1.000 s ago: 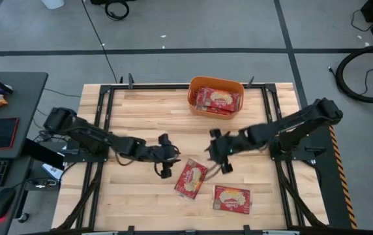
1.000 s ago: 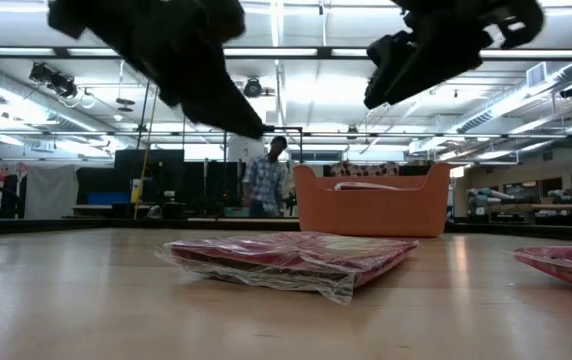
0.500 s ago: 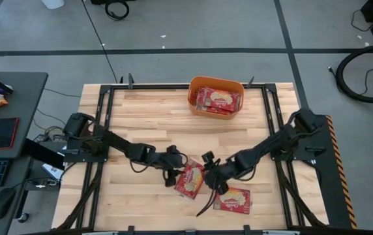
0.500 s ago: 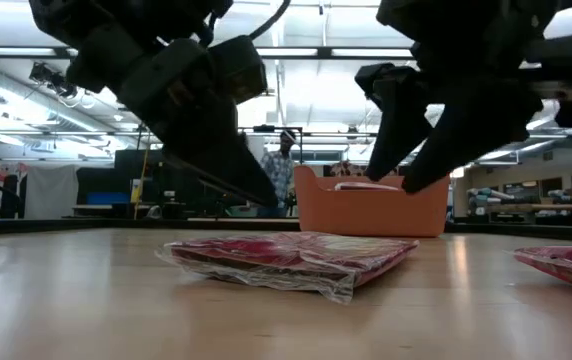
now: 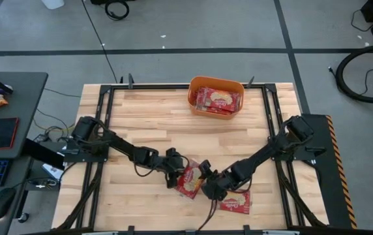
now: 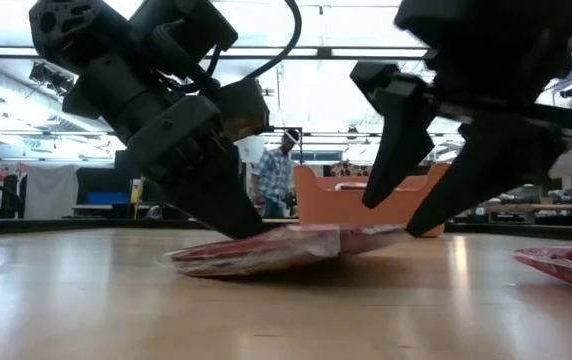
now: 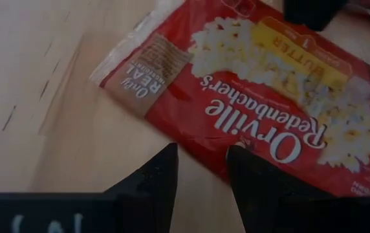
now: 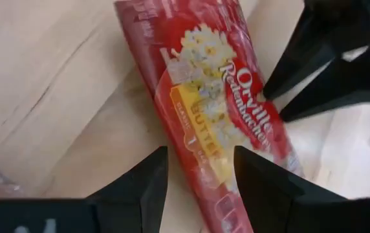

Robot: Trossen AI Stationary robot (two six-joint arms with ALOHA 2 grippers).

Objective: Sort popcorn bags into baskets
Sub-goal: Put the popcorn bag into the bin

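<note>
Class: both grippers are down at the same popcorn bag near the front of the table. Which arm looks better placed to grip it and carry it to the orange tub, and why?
Probably the right. The right gripper is open and straddles the popcorn bag across its width, while the left gripper is open only at the bag's edge. The orange tub lies far from both.

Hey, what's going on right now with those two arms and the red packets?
Left gripper and right gripper open, flanking one flat red foil popcorn bag. Second bag on table. Orange plastic tub holds more. Nothing blocking.
</note>
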